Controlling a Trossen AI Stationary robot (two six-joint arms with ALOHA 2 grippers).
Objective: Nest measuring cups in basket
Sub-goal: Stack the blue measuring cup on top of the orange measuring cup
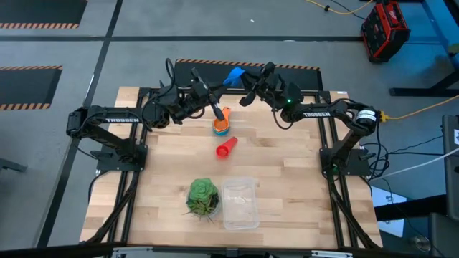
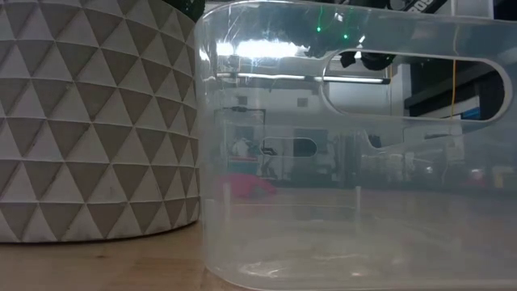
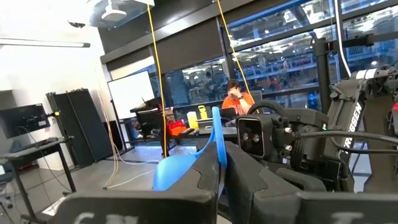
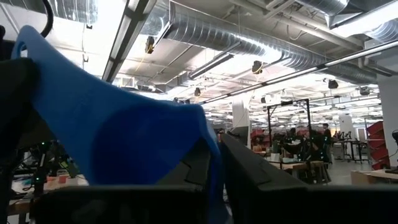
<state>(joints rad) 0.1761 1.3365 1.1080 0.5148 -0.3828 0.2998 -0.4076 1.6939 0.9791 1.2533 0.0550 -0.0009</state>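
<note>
While the blue measuring cup [image 1: 234,76] is held in the air above the far edge of the table [image 1: 301,186], it is best kept level and steady until only one gripper has charge of it. Its handle is clamped between the closed jaws of the left gripper [image 3: 221,168]. The right gripper [image 4: 216,163] is met nose to nose at the same cup, but whether its jaws are gripping or loosened cannot be told. By judgement, a handover is in progress. The right gripper should be drawn straight back, without dragging the bowl, before the cup is carried anywhere. After that, the cup would need to be lowered upright into the clear basket [image 1: 240,203] at the near edge of the table, well apart from both grippers.

One blue cup is counted aloft. One red cup [image 1: 226,148] is seen lying on its side at mid-table. One short stack [image 1: 222,123], topped by an orange cup, is seen just beyond it; how many cups are in that stack cannot be made out. One basket is counted, with nothing in it. One potted leafy ball [image 1: 203,197] is seen just beside the basket.
</note>
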